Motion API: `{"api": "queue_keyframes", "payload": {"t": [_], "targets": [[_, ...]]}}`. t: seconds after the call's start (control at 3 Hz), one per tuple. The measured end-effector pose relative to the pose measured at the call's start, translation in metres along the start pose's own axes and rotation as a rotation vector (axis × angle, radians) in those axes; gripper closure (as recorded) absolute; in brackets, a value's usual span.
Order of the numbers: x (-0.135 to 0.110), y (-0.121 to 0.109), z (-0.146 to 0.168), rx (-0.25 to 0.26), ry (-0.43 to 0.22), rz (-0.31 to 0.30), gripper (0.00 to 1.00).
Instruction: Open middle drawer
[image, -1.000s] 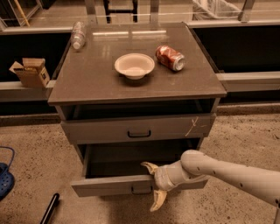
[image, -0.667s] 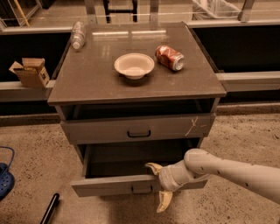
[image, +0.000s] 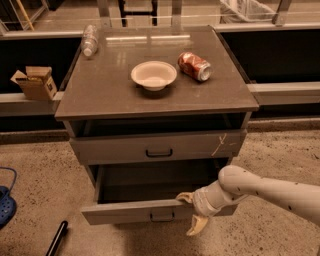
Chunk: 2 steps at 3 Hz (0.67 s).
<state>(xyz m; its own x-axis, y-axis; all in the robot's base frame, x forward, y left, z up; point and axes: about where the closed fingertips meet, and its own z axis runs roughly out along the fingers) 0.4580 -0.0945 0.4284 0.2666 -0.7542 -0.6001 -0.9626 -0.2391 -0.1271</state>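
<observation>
The middle drawer (image: 130, 212) is the plain grey one below the scratched drawer (image: 150, 146). It stands pulled out, with its dark inside showing and its small dark loop handle (image: 162, 216) at the front centre. My gripper (image: 192, 214) is at the drawer front, just right of the handle. Its pale fingers (image: 198, 226) are spread apart: one is over the front's top edge, and the other hangs down in front of it. A third drawer is out of view below.
On the cabinet top (image: 100, 95) are a white bowl (image: 154, 75), a red soda can (image: 195, 66) on its side and a plastic bottle (image: 89, 40). A cardboard box (image: 35, 82) sits on a ledge at left. A dark rod (image: 56, 239) and a blue object (image: 6, 205) lie on the floor.
My gripper has slid a little to the right along the drawer front, away from the handle. The drawer has stayed pulled out by about the same amount.
</observation>
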Motion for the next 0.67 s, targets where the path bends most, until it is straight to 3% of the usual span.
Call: {"api": "queue_keyframes", "payload": {"t": [0.33, 0.67], "targets": [[0.0188, 0.019, -0.0062, -0.019, 0.019, 0.042, 0.48], [0.0188, 0.025, -0.0117, -0.023, 0.019, 0.044, 0.54]]}}
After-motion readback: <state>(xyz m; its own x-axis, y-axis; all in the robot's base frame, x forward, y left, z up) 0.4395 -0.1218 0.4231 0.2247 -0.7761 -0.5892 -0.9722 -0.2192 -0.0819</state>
